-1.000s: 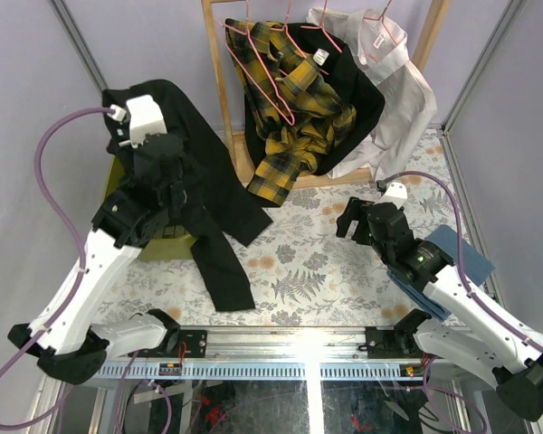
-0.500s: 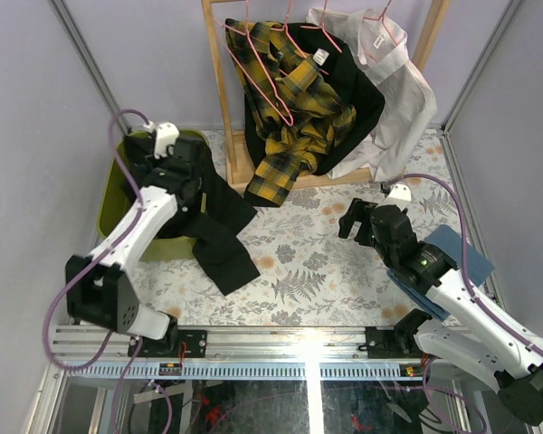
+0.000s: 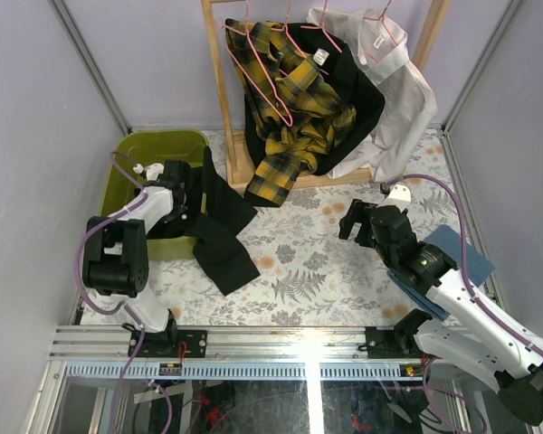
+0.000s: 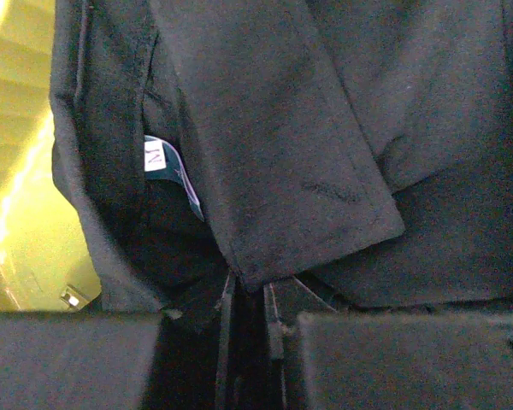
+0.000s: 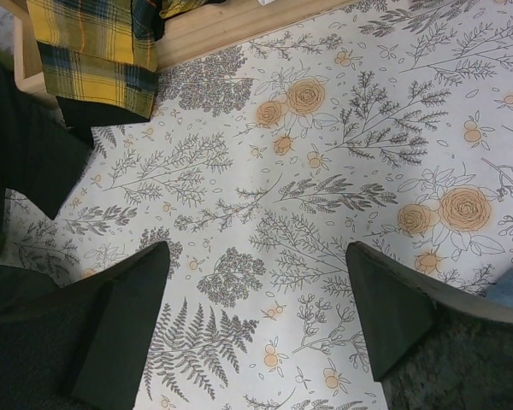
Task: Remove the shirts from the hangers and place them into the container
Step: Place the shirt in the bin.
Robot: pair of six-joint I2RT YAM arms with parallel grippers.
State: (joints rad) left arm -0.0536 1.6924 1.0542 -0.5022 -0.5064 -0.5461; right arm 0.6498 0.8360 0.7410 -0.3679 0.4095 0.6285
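Note:
My left gripper (image 3: 183, 185) is down in the olive-green container (image 3: 131, 158), shut on a plain black shirt (image 3: 222, 240) that spills over the tub's right rim onto the table. The left wrist view shows the jaws (image 4: 248, 295) pinched on a black fabric edge (image 4: 325, 111), with the tub wall (image 4: 17, 171) beside it. My right gripper (image 3: 355, 221) (image 5: 255, 256) hangs open over the bare floral cloth, holding nothing. On the rack hang a plaid shirt (image 3: 294, 108), a black shirt (image 3: 366, 104) and a white shirt (image 3: 403, 86) on pink hangers (image 3: 271, 81).
The light wooden rack (image 3: 219, 90) stands at the back centre, its base (image 5: 222, 26) just beyond my right gripper. A folded blue cloth (image 3: 457, 258) lies under the right arm. Purple walls close in the left and right sides.
My left arm has dropped from high above the table into the container, carrying the black shirt down so it bunches over the rim. The right arm has barely moved.

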